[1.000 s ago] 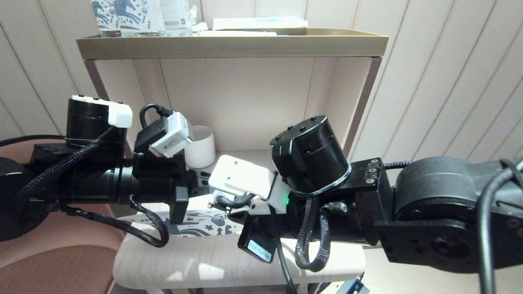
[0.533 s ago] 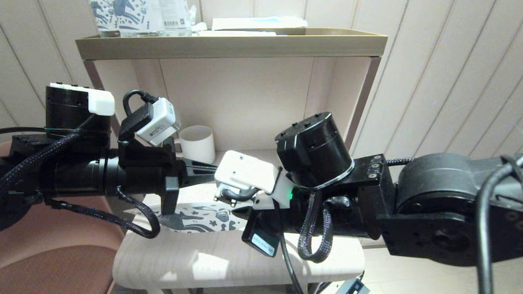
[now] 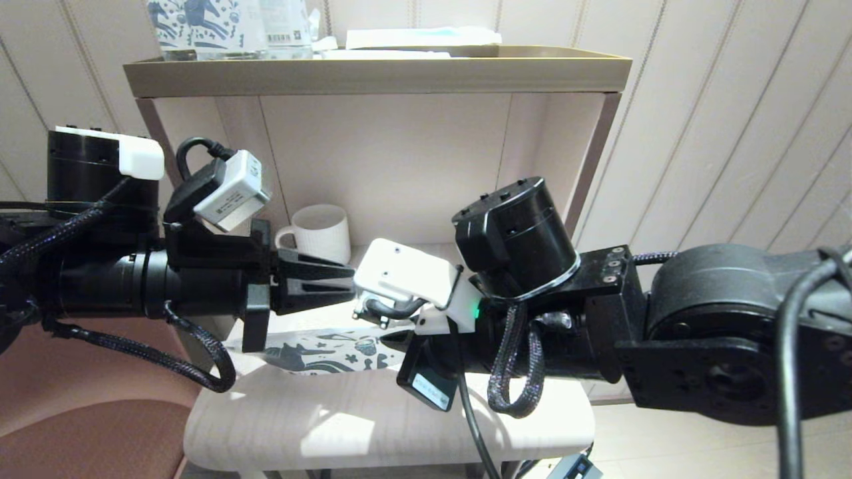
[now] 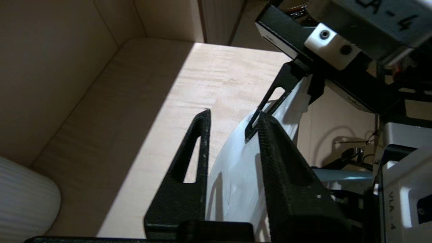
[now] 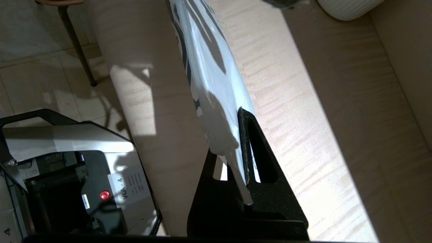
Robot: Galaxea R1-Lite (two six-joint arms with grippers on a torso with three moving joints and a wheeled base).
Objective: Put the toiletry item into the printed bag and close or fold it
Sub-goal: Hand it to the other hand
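A furnished room, like a hotel or home corner.
Pale panelled walls back a small shelf unit with a light wood board, a white mug in its niche and printed packs on top; a pinkish padded seat stands beside it on a tiled floor.

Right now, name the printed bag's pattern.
Dark blue horse and flowers on white, on the printed bag; clearest in head view.
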